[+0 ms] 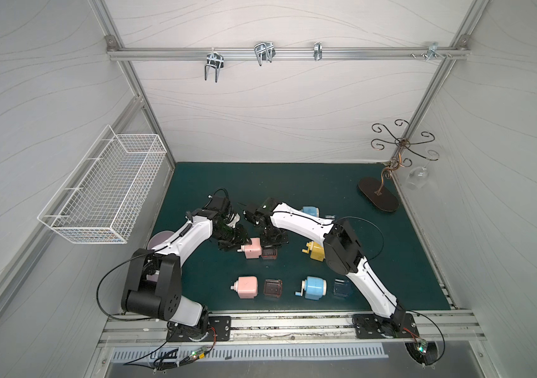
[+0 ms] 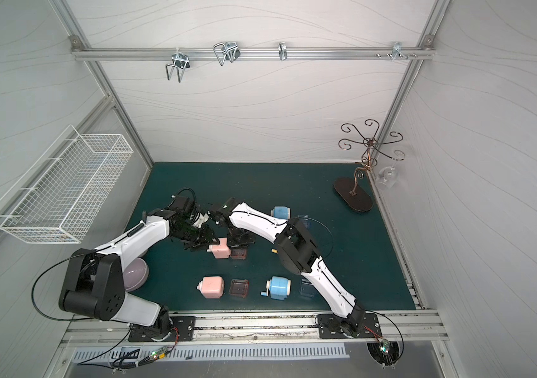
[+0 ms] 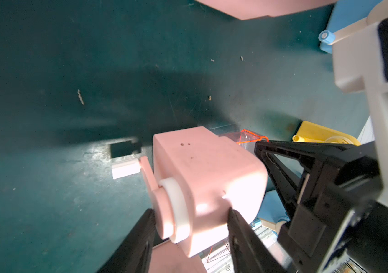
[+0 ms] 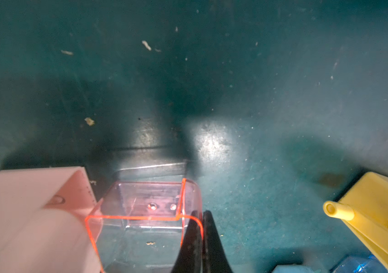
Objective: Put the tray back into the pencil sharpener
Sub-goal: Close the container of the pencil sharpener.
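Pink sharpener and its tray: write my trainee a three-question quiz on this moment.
1. True or false: the left gripper clamps the pink sharpener.
2. The right gripper pinches: A a blue tray; B the pink tray by its wall; C nothing.
3. Fill in: the half-hidden sharpener under the right arm is ___ in colour.
Key: 1 true; 2 B; 3 yellow.

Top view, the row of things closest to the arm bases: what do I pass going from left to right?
In a top view, left to right: pink pencil sharpener → clear red tray → blue pencil sharpener → clear blue tray.
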`<move>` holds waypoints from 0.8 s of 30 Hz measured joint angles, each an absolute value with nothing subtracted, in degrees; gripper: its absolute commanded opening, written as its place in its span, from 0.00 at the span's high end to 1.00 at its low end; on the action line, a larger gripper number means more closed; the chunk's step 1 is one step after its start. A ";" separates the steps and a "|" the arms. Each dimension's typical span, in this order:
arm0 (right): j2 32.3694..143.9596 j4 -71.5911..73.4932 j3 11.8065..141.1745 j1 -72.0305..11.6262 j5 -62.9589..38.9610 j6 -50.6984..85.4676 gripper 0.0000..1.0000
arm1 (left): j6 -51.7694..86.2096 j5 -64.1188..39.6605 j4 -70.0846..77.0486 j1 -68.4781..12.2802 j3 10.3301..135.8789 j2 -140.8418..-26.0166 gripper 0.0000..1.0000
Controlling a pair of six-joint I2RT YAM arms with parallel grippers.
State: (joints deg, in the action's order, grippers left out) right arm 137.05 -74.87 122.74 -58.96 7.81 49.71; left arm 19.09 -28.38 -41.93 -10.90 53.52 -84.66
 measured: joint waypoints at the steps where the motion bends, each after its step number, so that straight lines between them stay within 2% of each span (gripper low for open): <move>1: 137.05 -74.85 122.74 -58.96 7.86 49.71 1.00 | 19.09 -28.38 -41.93 -10.90 53.52 -84.66 0.47; 24: 137.05 -72.38 122.30 -58.98 8.21 50.59 1.00 | 19.09 -28.38 -41.91 -10.90 53.52 -84.71 0.47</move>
